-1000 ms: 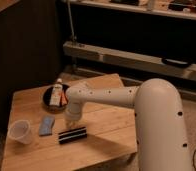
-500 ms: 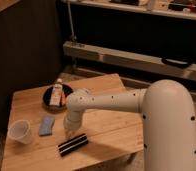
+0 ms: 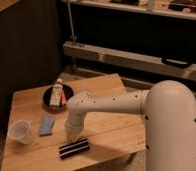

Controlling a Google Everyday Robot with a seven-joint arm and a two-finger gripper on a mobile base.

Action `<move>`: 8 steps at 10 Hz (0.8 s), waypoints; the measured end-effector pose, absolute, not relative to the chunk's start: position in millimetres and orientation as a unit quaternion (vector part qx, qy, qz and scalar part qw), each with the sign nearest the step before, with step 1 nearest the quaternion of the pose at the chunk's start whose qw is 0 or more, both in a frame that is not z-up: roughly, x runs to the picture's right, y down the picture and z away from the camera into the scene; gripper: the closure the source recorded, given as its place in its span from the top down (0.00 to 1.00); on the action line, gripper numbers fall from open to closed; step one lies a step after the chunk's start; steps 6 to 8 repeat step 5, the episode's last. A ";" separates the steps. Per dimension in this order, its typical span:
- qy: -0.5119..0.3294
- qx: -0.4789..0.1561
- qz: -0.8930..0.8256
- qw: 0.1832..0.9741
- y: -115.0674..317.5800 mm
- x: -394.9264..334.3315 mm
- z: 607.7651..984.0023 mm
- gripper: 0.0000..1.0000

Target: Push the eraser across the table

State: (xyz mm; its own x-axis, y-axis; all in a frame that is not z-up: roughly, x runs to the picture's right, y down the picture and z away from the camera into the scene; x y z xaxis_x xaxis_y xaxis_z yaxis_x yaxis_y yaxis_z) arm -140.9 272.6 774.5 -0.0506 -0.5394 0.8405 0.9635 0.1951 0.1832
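The eraser (image 3: 74, 148) lay flat on the table (image 3: 111, 131) in the lower centre of the frame, close to the near edge, its long side running left to right with a slight upward tilt toward the right. The gripper (image 3: 73, 132) stood directly above and behind it, at the end of the white arm (image 3: 116, 102) that reached in from the right of the frame; its tip appeared to meet or nearly meet the eraser's far long side, though contact could not be confirmed. Whether the jaws were parted or closed could not be determined. Left of the gripper lay a light-blue pad (image 3: 47, 125), and further left, near the table's left edge, stood a clear plastic cup (image 3: 20, 131). A dark bowl (image 3: 58, 98) holding a bottle (image 3: 56, 93) sat in the upper left part of the tabletop, well apart from the eraser. In my judgement the eraser was light, stiff and low, and should slide readily over the smooth planks without tipping. No grasp seemed called for; contact was best made at the middle of a long side, since an off-centre push would likely turn it. Its nearness to the front edge posed a risk of it going off the table.
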 end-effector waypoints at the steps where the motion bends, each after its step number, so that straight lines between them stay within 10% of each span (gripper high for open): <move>1: -0.430 -0.247 -0.583 0.643 275.9 -139.7 770.2 0.00; 8: -0.433 -0.245 -0.576 0.649 283.0 -134.8 759.5 0.02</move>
